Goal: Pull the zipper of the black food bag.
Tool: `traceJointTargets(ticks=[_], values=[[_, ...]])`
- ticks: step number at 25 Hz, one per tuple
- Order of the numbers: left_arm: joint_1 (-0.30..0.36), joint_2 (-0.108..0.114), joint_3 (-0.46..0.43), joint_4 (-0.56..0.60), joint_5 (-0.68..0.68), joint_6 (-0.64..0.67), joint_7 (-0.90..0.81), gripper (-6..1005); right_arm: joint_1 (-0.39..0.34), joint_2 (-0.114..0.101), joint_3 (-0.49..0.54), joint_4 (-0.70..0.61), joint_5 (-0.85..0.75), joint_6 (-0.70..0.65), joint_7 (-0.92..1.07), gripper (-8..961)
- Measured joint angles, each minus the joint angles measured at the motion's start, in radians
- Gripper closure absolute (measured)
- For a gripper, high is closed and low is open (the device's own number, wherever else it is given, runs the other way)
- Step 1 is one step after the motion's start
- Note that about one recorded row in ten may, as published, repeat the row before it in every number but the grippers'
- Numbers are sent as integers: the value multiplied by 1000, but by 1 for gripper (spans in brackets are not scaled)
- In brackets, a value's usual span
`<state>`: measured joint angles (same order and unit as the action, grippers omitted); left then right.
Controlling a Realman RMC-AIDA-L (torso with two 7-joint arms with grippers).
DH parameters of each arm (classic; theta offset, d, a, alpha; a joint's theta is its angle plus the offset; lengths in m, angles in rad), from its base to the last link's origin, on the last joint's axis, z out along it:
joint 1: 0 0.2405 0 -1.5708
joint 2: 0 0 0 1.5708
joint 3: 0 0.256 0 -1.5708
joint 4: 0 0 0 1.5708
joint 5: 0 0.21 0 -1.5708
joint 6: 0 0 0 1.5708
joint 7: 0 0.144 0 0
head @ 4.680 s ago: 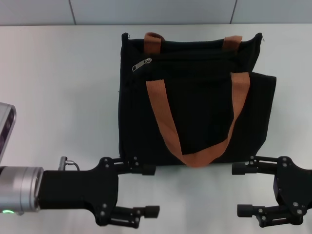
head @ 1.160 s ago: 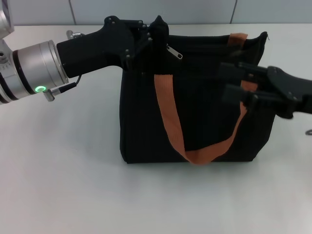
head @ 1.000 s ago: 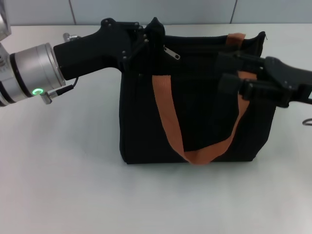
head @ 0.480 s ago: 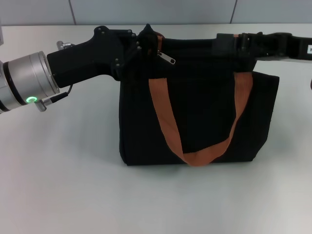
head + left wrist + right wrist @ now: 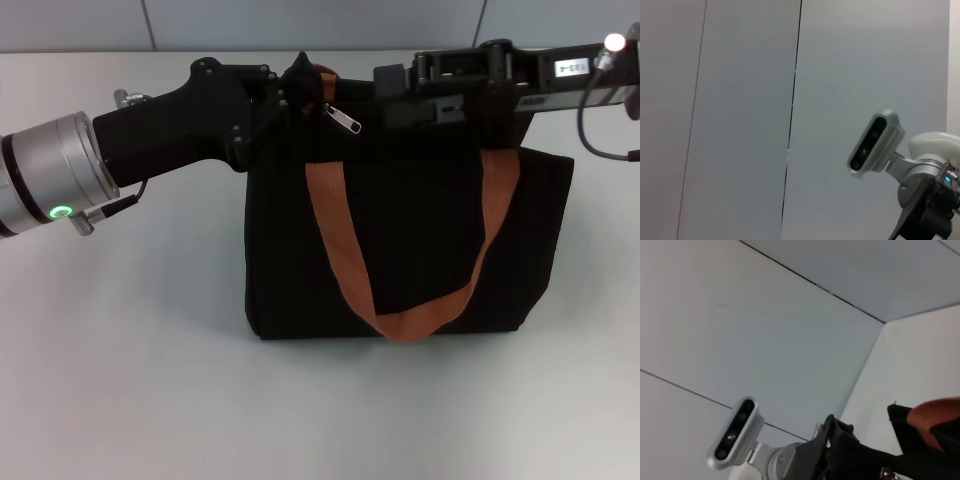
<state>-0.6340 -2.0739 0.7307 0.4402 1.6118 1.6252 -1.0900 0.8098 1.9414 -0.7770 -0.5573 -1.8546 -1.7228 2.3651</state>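
A plain white bench fills most of the head view, reaching from the near edge to the far side. Behind its far edge stands a pale grey wall made of flat panels, with thin dark seams running up between them. In the left wrist view the same panelled wall shows, split by one dark seam and a fainter one farther over.

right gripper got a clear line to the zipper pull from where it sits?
Probably yes. The right gripper hangs over the bag's top edge just beside the zipper pull, nothing between them. The left gripper pinches the black food bag corner on the far side.
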Motion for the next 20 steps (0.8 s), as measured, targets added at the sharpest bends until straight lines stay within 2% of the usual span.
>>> traceJointTargets(ticks=[9, 20], values=[[2, 0, 0, 0, -1, 3, 2, 980, 21, 1, -58, 14, -1, 53, 82, 148], [-2, 0, -1, -23, -10, 5, 26, 980, 36, 19, -79, 64, 2, 96, 95, 150]])
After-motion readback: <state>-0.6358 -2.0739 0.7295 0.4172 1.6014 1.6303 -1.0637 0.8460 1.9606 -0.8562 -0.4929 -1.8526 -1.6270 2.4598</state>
